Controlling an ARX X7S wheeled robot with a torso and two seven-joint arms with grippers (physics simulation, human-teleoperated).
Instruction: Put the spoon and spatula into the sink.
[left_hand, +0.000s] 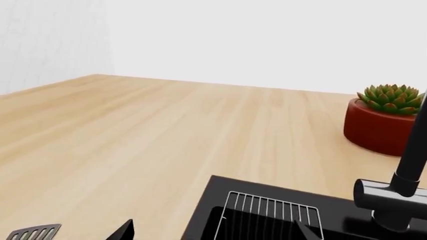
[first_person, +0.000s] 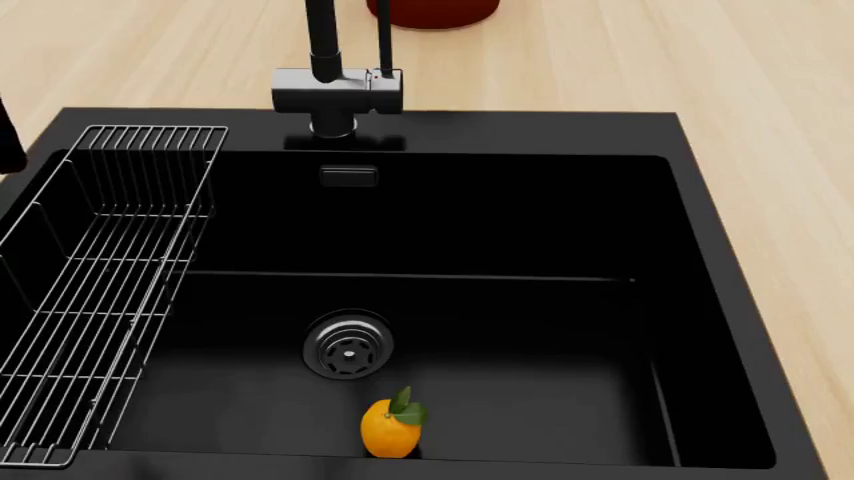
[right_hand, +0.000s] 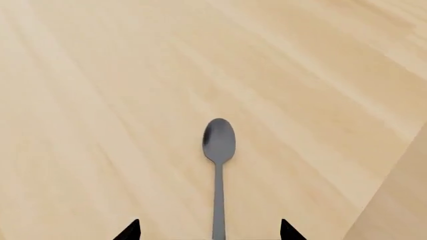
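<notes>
In the head view, nearest the camera, an orange fruit with a green leaf lay on the floor of the sink, at about 6 o'clock from the round metal drain and just beside it. The wire rack hung along the basin's 9 o'clock side. Farther back, at 12 o'clock, the black faucet stood on the sink's rim, and beyond it the edge of a red pot showed on the wooden desk. Neither utensil lay in the basin.

In the right wrist view, the right tool stood with its two dark fingertips well apart, hovering over bare wood. The spoon lay flat on the desk between those tips, touched by neither, its handle running toward the camera and its oval bowl pointing away.

In the left wrist view, the left tool showed only two dark tips at the frame's edge, apparently spread apart, though so little was visible that this was not certain. Beside one tip, the slotted head of the spatula rested on the desk, its handle out of frame. Close by sat the sink's corner with the rack's upright end. Farther off stood a succulent in its red pot, then a pale wall.
</notes>
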